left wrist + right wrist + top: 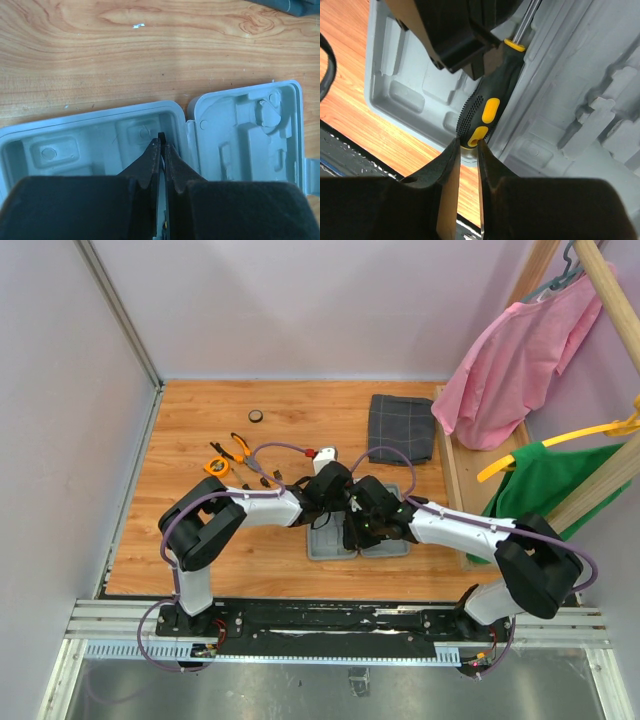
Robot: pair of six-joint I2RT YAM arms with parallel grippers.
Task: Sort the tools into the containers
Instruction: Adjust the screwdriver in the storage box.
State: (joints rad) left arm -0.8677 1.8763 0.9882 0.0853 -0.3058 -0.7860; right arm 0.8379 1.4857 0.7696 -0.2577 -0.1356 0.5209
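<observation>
The grey hinged tool case lies open on the wooden table, both moulded halves showing in the left wrist view. Both grippers meet over it. My left gripper is shut on the thin shaft of a black-and-yellow screwdriver, just above the case's hinge. My right gripper pinches the butt end of that screwdriver's handle over the case. In the top view the screwdriver is hidden under the grippers. Orange pliers, an orange tape measure and small screwdrivers lie at the left.
A dark grey checked folded cloth lies at the back right. A small dark round thing sits near the back. A pink garment and a green one hang from a wooden rack on the right.
</observation>
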